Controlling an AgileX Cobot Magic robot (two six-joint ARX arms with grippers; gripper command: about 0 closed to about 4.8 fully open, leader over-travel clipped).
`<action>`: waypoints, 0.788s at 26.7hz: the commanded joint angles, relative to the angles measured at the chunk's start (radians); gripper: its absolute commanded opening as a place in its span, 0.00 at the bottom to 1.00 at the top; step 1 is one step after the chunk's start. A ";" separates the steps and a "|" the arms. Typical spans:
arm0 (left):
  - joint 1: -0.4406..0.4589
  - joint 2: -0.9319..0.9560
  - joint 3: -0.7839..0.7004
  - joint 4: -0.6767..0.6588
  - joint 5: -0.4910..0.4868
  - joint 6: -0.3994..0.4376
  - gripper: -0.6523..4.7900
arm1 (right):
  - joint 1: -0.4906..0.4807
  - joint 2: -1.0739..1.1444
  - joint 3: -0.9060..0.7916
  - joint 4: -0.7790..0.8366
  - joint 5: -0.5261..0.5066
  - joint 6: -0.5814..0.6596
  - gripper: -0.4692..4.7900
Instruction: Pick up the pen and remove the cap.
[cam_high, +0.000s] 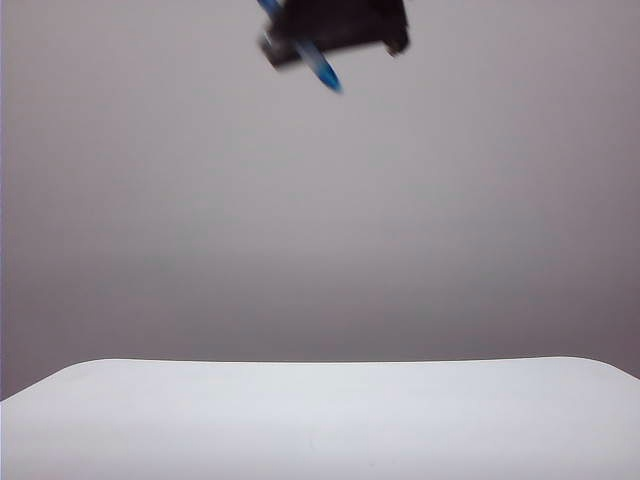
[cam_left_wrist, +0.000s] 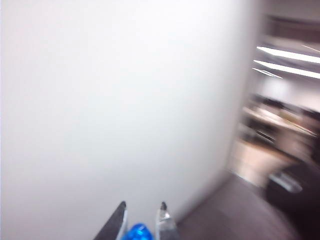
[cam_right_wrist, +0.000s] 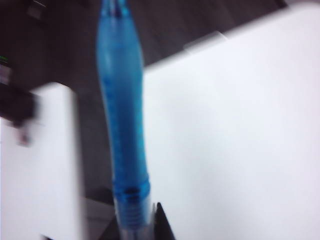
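- Pen (cam_right_wrist: 122, 110) up in the air, well above the white desk (cam_high: 320, 420), clamped in the right hand (cam_right_wrist: 137, 222) with jaws pressed on the ribbed clear barrel; blue tapered tip section reaching out away from that hand.
- From the exterior view, pen (cam_high: 318, 62) slanting down to the right out of a dark blurred mass at the top edge; cannot tell there which hand is which.
- Left hand (cam_left_wrist: 142, 220) nearly together on a small glossy blue piece (cam_left_wrist: 138, 233) between its tips, probably the cap's closed end, though too little showing to be sure; judged as cap already parted or just parting from the pen.
- To do the step well: pull straight along the pen's axis, no twisting sideways, both grips kept firm.
- Keep the two hands level and clear of each other once apart.
- Materials: translucent bluish plastic, smooth and slippery, round in section, likely to roll or pivot in a two-point pinch; ribbed band near the right grip offering better hold.
- Desk surface plain, matt white, rounded at the corners.
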 joint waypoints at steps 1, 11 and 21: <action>0.064 -0.005 0.001 -0.312 -0.115 0.083 0.15 | -0.015 0.001 0.003 -0.040 0.229 -0.009 0.08; -0.047 0.089 0.001 -0.849 -0.259 0.283 0.15 | -0.161 0.222 0.003 -0.076 0.340 0.034 0.08; -0.296 0.363 0.026 -0.937 -0.601 0.430 0.15 | -0.225 0.417 -0.004 -0.113 0.423 0.033 0.08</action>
